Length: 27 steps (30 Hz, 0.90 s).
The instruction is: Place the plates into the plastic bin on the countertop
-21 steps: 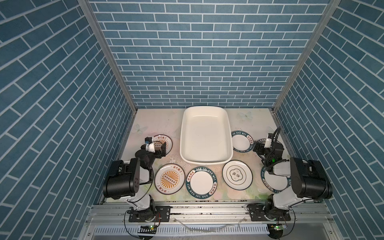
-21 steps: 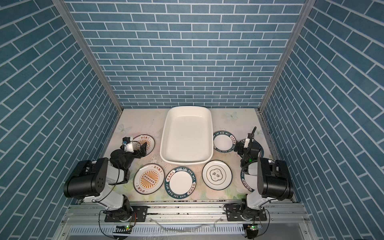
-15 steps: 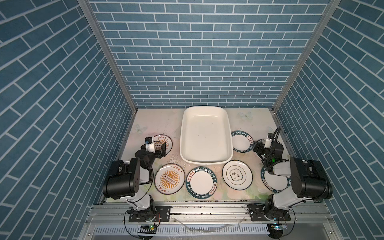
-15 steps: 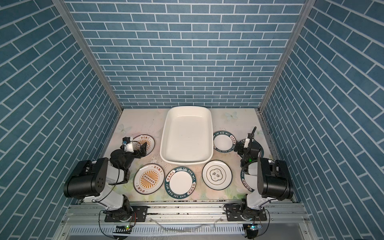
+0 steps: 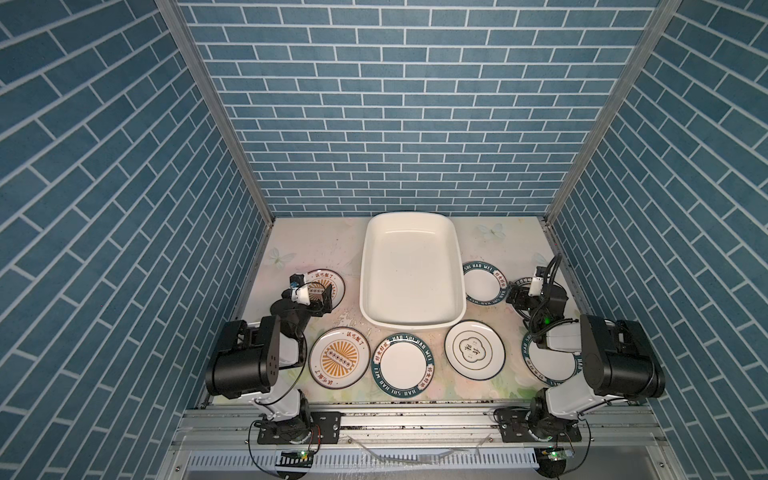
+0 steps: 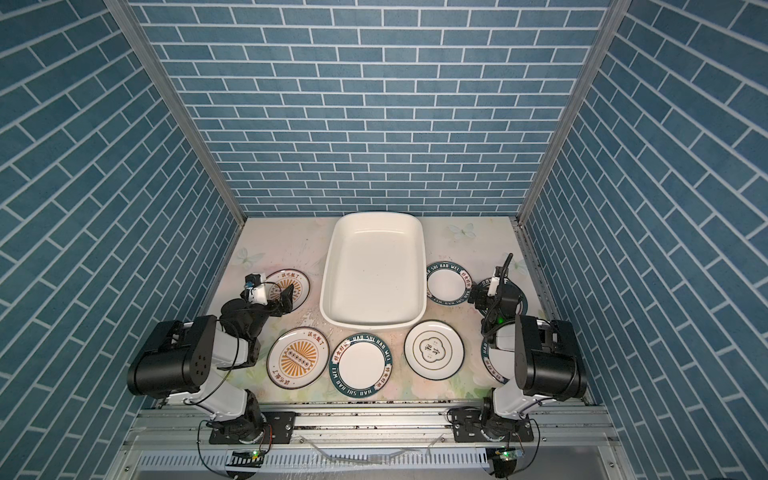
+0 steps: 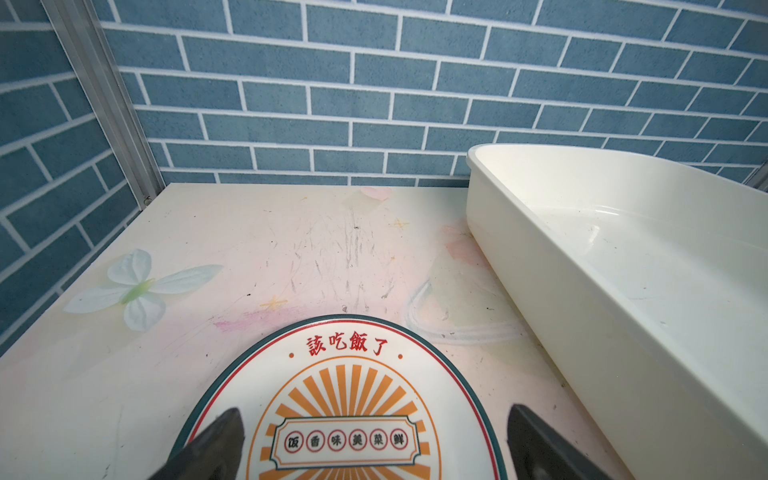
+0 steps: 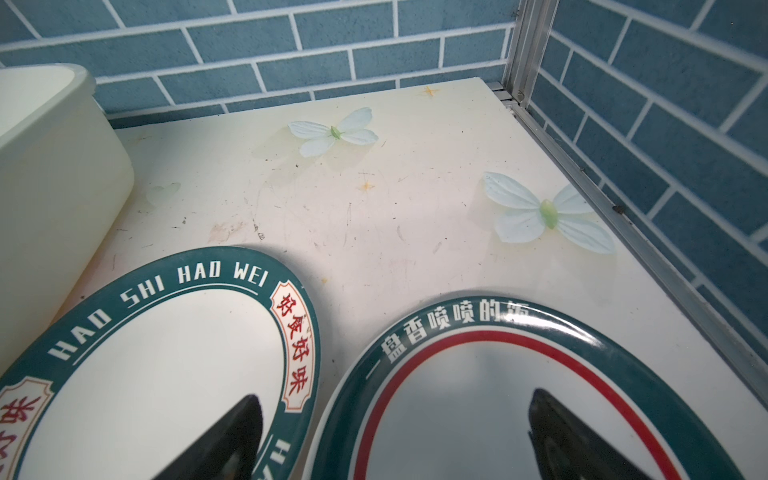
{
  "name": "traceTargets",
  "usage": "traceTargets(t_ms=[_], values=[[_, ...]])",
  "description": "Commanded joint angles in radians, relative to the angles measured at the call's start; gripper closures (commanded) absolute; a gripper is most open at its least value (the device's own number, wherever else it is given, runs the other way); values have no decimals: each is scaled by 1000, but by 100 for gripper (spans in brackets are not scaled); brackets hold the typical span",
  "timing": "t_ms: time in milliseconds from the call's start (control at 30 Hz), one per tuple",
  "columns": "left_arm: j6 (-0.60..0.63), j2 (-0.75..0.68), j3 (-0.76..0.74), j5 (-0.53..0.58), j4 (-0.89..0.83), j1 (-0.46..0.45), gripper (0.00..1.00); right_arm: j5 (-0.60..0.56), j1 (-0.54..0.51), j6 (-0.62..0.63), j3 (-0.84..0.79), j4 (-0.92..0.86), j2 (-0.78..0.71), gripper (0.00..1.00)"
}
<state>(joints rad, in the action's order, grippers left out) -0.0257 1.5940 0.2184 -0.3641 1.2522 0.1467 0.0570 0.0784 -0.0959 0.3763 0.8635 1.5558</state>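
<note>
Plate [image 5: 545, 368] partly behind right arm [image 5: 615, 365]

I work in what looks like a robot test booth dressed as a kitchen corner. Blue brick-pattern walls [image 5: 399, 124] close me in at 9, 12 and 3 o'clock, and bare aluminium posts [image 5: 216, 110] join them. The countertop [image 5: 316, 245] has a faded print of flowers and butterflies and carries a plastic bin [image 5: 411, 270] and plates [image 5: 405, 368]. My arm bases [image 5: 291, 430] are bolted to an aluminium rail [image 5: 415, 419] at 6 o'clock.
</note>
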Motion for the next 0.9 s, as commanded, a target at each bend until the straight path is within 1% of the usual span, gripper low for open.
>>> traceTargets(t_ms=[0,133,167,200,233,267,300,333,367,400,433,500,567,600,633,667,733,767,867], values=[[10,-10,10,-14,3,6,0,6,-8,44,19,0,-11,1],[13,-11,10,-11,3,7,0,8,-7,42,20,2,-13,1],[36,-15,19,66,-13,-37,0,7,-7,42,19,1,-11,1],[67,-48,40,112,-112,-69,0,8,-7,42,20,2,-13,1],[98,-76,83,117,-230,-89,0,7,-7,42,19,2,-12,1],[114,-60,135,93,-301,-96,0,9,-6,41,18,3,-12,1],[118,-55,149,93,-336,-101,0,9,-6,40,18,2,-12,1],[127,-76,120,104,-316,-105,0,9,-6,40,18,2,-12,1],[125,-60,99,91,-246,-105,0,9,-7,41,18,3,-12,1],[121,-53,97,83,-224,-103,0,9,-7,41,18,5,-11,1],[124,-68,113,90,-282,-102,0,10,-6,41,18,2,-11,1],[127,-60,146,80,-337,-102,0,11,-7,41,18,4,-12,1],[127,-54,131,69,-291,-102,1,10,-6,41,18,2,-11,1],[132,-61,149,63,-338,-102,1,9,-6,40,18,2,-11,1],[138,-65,149,67,-350,-104,0,11,-6,41,18,4,-12,1],[130,-55,142,63,-314,-102,0,11,-6,41,18,3,-12,1],[135,-62,148,64,-341,-102,0,10,-6,40,18,4,-11,1],[130,-56,143,62,-318,-102,0,12,-6,40,18,3,-13,1],[133,-57,145,65,-324,-102,1,14,-6,39,19,2,-12,1]])
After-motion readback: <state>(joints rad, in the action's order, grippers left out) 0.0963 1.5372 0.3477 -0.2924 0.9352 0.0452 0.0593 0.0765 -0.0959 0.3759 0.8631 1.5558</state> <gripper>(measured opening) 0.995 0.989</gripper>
